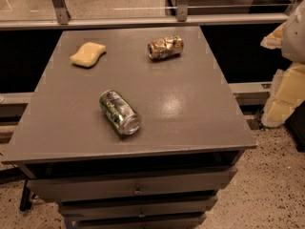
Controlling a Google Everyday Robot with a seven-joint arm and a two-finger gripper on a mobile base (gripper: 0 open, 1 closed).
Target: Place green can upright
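Observation:
The green can (119, 112) lies on its side on the grey table (190, 109), near the front and left of centre. Its label is green and white, and one silver end faces the front right. My gripper (282, 82) shows as white and pale yellow parts at the right edge of the camera view. It is off the table's right side, well away from the can, and holds nothing that I can see.
A dented gold-brown can (165, 47) lies on its side at the back of the table. A yellow sponge (88, 54) lies at the back left. A railing with glass (143, 19) runs behind the table. Drawers (138, 190) are below the tabletop.

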